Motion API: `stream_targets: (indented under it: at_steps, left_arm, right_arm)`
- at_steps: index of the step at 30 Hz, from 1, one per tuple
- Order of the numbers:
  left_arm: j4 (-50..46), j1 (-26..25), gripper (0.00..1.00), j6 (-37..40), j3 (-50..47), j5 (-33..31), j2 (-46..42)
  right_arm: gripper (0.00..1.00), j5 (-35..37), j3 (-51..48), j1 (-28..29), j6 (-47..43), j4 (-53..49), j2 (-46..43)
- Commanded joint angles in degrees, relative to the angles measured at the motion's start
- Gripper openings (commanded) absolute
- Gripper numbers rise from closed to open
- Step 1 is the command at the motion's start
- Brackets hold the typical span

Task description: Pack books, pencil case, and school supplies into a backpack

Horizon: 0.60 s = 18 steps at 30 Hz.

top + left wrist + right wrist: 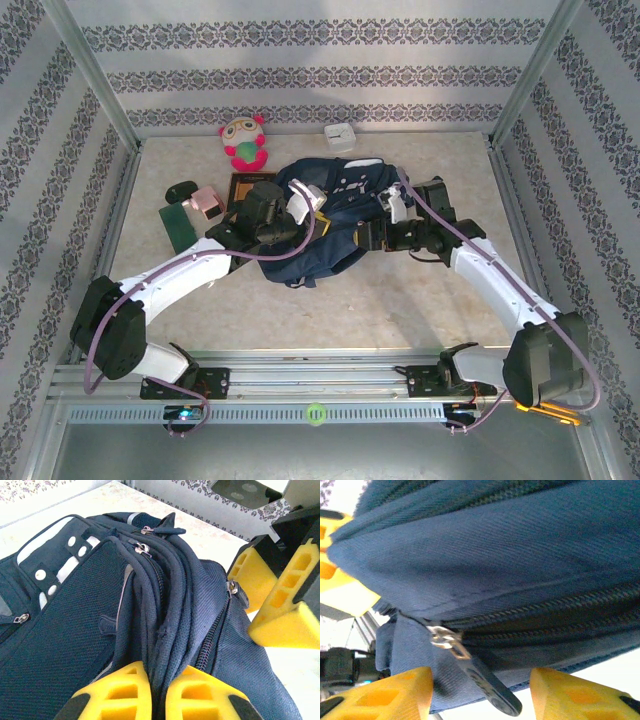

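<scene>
The backpack (335,250) is lying slumped between the two sets of fingers. It is navy fabric with thin white stripes and a pale patch dotted with snap studs, and its zipped seams are bunching into ridges. The left gripper (159,695) is pinching one of those ridges, its yellow fingers (120,695) pressing tight on the fold. The right gripper (480,692) is standing with its fingers apart and gripping nothing, the bag's lower edge sagging over the gap.

A plush toy (244,142) is sitting well beyond the left fingers. The book (243,186), tan-brown with a dark border, is lying on the outer side of the left fingers, partly covered by that wrist. Farther out on the same side, the dark green flat piece (180,225) and the pink block (207,200) are resting close together, with a black oval object (181,190) lying just beside the pink block. A small white box (340,137) is sitting beyond the bag, well apart from both sets of fingers. A zipper pull (487,687) is dangling between the right fingers, touching neither.
</scene>
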Motion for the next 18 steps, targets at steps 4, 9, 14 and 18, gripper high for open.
stream_targets:
  at_steps: [4,9,14,18]
  left_arm:
    - [7.12,0.44,0.00,-1.15,3.20,0.67,-0.74]
    - [6.69,0.44,0.00,-1.02,3.39,-0.61,-0.56]
    - [5.57,0.18,0.00,-0.63,3.66,-5.38,-0.48]
    - [5.50,-0.40,0.00,-0.88,4.23,-7.64,0.19]
  right_arm:
    - [0.26,-3.65,2.78,0.56,-3.63,1.25,-0.17]
    - [0.00,-3.26,3.41,0.60,-3.50,0.19,-0.22]
    - [0.00,-2.00,3.86,1.67,-1.13,-1.03,-2.30]
    - [0.00,-0.16,4.77,5.90,2.67,-1.73,-3.03]
